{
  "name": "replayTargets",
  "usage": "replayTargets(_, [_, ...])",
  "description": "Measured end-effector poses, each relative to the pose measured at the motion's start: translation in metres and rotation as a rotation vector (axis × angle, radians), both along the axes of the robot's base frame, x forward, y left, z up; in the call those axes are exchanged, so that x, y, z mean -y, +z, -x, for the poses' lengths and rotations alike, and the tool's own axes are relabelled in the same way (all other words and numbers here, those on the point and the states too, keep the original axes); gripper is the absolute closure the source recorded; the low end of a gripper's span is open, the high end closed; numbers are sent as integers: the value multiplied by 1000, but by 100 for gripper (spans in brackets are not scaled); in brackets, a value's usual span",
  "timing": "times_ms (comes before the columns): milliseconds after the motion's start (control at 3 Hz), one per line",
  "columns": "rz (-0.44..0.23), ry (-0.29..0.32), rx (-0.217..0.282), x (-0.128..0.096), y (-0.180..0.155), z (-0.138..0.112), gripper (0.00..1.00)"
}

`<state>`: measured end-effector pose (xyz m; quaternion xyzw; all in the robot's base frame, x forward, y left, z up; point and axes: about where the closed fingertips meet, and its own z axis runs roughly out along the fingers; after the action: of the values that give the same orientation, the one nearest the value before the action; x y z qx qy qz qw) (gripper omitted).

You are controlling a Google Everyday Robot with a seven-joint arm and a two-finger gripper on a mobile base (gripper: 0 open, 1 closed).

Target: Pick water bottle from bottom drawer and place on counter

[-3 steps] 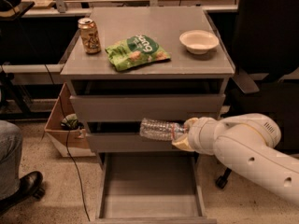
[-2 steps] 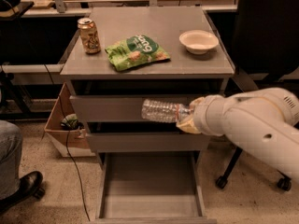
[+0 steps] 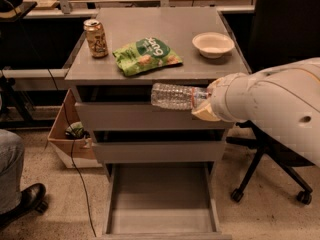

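Observation:
The water bottle [image 3: 172,96] is a clear crinkled plastic bottle held level in the air, its base pointing left, in front of the top drawer just below the counter's front edge. My gripper [image 3: 205,104] is shut on the bottle's cap end, with the white arm reaching in from the right. The bottom drawer [image 3: 161,224] is pulled out at floor level and its grey floor shows bare. The counter [image 3: 165,21] is the grey cabinet top above the bottle.
On the counter stand a gold drink can [image 3: 96,38] at the left, a green chip bag [image 3: 146,55] in the middle and a white bowl [image 3: 213,44] at the right. A cardboard box [image 3: 70,139] sits left of the cabinet. An office chair base [image 3: 265,179] is at the right.
The gripper has lifted the bottle from the level of the middle drawer up to the top drawer's front, close under the counter edge.

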<state>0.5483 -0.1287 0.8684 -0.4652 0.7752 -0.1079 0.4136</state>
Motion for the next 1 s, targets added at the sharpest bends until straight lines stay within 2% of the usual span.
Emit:
replayTargets(333, [27, -42, 25, 9, 10, -19, 100])
replayTargets(667, [77, -64, 60, 14, 27, -49, 100])
replayTargets(1000, [117, -93, 61, 28, 31, -88, 100])
